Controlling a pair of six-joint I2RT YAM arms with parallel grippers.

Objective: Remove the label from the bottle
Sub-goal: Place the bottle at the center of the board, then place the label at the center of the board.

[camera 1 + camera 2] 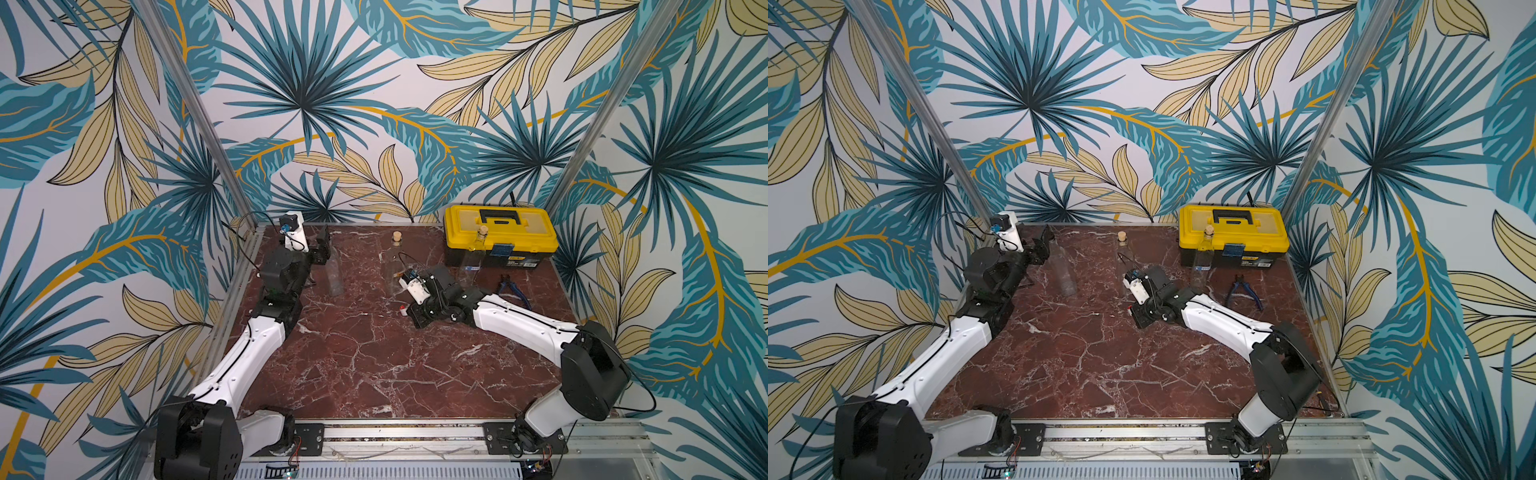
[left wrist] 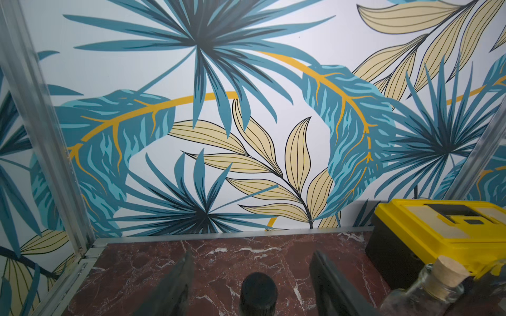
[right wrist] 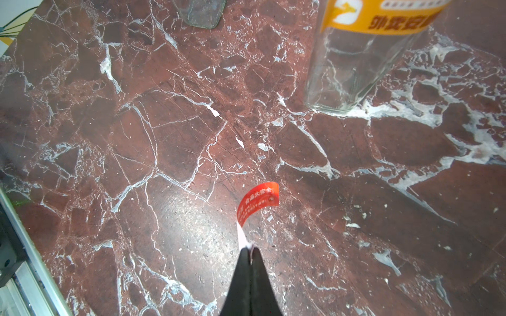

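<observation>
A clear bottle with a black cap (image 2: 258,290) stands at the back left (image 1: 335,272). My left gripper (image 2: 253,257) (image 1: 326,246) is open around its top, and both fingers stand clear of the cap. My right gripper (image 3: 250,250) (image 1: 409,311) hangs low over the middle of the table, shut on a curled red label (image 3: 257,202) (image 1: 402,308) that is free of any bottle. A second clear bottle with a cork (image 1: 395,262) stands just behind the right gripper and carries an orange label (image 3: 383,16).
A yellow toolbox (image 1: 500,235) sits at the back right, with a third corked bottle (image 1: 478,253) in front of it. Blue-handled pliers (image 1: 513,289) lie on the red marble table (image 1: 353,365) behind the right arm.
</observation>
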